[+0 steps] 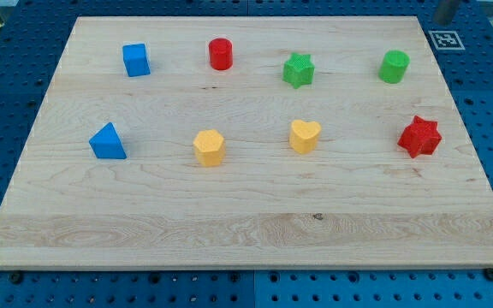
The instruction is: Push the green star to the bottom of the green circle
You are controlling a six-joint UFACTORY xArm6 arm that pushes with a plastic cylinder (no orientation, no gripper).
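The green star [298,70] sits near the view's top, right of centre, on the wooden board [246,222]. The green circle [394,66] stands to the star's right at about the same height, with a gap of bare board between them. Only a grey piece of the arm [446,8] shows at the view's top right corner, beyond the board. My tip shows there.
A red circle [220,54] and a blue cube [135,60] lie left of the star. Below are a blue triangle [107,142], a yellow hexagon [209,147], a yellow heart [305,135] and a red star [420,136], below the green circle.
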